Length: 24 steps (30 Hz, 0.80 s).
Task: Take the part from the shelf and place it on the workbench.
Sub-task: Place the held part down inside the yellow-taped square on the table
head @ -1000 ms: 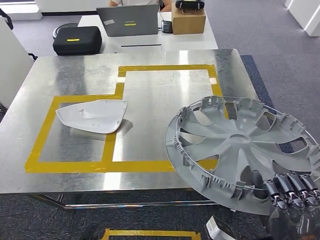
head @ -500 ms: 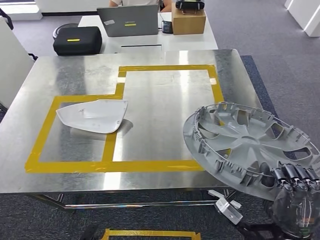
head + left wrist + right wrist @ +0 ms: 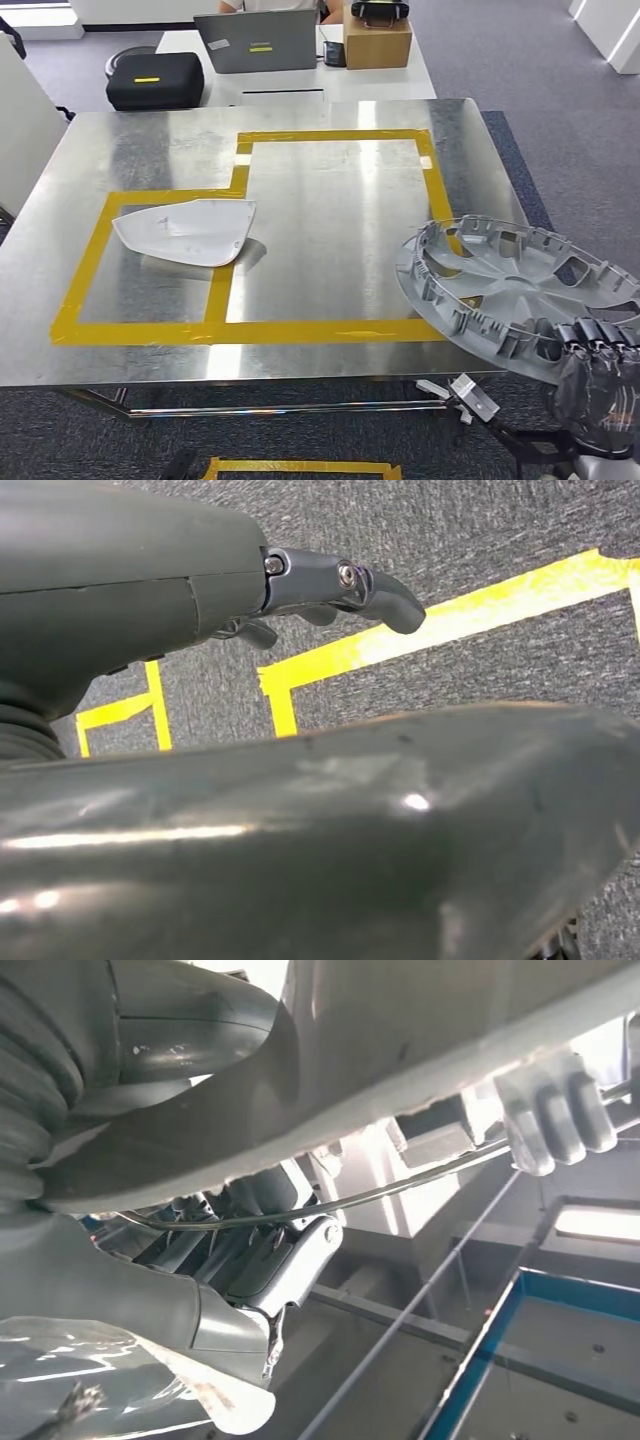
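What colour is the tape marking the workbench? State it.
Yellow. The tape outlines boxes on the metal workbench, clearest in the head view.

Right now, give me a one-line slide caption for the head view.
Right hand holds a grey wheel cover tilted over the metal workbench's taped corner, a white mirror cover lying opposite.

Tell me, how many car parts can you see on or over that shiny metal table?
2: a white plastic mirror cover lying inside the yellow tape outline, and a grey plastic wheel cover held by the right hand over the table's near right corner.
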{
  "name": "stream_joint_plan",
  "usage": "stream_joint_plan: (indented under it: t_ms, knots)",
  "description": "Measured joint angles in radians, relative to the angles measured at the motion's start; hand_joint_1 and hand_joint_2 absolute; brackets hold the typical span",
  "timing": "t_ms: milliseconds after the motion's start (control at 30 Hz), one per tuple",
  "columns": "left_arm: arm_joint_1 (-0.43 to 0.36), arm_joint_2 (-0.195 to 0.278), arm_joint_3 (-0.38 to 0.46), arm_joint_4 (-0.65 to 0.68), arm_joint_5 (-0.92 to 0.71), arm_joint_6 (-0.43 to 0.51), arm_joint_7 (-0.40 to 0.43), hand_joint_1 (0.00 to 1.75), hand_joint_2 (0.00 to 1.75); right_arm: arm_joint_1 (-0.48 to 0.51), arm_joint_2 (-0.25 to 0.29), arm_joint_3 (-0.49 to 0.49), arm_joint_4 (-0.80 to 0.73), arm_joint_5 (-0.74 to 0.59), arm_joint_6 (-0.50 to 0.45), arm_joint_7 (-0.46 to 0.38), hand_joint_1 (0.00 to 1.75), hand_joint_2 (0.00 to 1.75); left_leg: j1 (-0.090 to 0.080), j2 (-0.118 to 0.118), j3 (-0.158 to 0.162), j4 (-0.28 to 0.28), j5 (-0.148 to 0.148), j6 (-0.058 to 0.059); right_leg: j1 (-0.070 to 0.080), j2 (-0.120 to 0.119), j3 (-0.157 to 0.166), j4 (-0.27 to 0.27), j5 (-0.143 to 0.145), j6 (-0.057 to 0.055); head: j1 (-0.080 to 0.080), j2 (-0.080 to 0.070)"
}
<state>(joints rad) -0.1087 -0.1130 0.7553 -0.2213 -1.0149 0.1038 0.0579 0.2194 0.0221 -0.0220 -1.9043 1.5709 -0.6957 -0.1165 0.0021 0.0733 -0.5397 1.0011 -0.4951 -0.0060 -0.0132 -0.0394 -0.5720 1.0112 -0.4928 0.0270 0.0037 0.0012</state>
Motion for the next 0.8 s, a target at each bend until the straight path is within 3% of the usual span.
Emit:
stream_joint_plan:
  t_ms: [200, 400, 600, 800]
  knots:
    - [-0.001, 0.000, 0.000, 0.000, -0.011, -0.006, 0.007, 0.00, 0.00, -0.047, -0.053, -0.029, 0.059, 0.000, 0.000, -0.009, 1.75, 1.75, 0.000, 0.000, 0.000, 0.001, 0.000, 0.001, 0.000, 0.000, 0.000, 0.000, 0.000, 0.000, 0.000, 0.000]
    - [-0.008, 0.000, -0.002, 0.000, -0.030, -0.009, 0.016, 0.00, 0.00, -0.137, -0.114, -0.023, 0.169, 0.000, 0.000, 0.042, 1.75, 1.75, 0.000, 0.000, 0.000, 0.001, 0.000, 0.001, 0.000, 0.000, 0.000, 0.000, 0.001, 0.000, 0.000, 0.000]
    - [-0.018, 0.000, -0.013, 0.000, -0.043, -0.010, 0.027, 0.00, 0.00, -0.237, -0.184, 0.032, 0.285, 0.000, 0.000, 0.101, 1.75, 1.75, 0.000, 0.000, 0.000, 0.001, 0.000, 0.001, 0.000, 0.000, 0.000, 0.000, 0.001, 0.000, 0.000, 0.000]
    - [-0.025, 0.000, -0.022, 0.000, -0.056, -0.014, 0.032, 0.00, 0.00, -0.342, -0.261, 0.142, 0.386, 0.000, 0.000, 0.213, 1.75, 1.75, 0.000, 0.000, -0.001, 0.002, 0.000, 0.001, 0.000, 0.000, -0.001, 0.000, 0.002, 0.000, 0.000, 0.000]
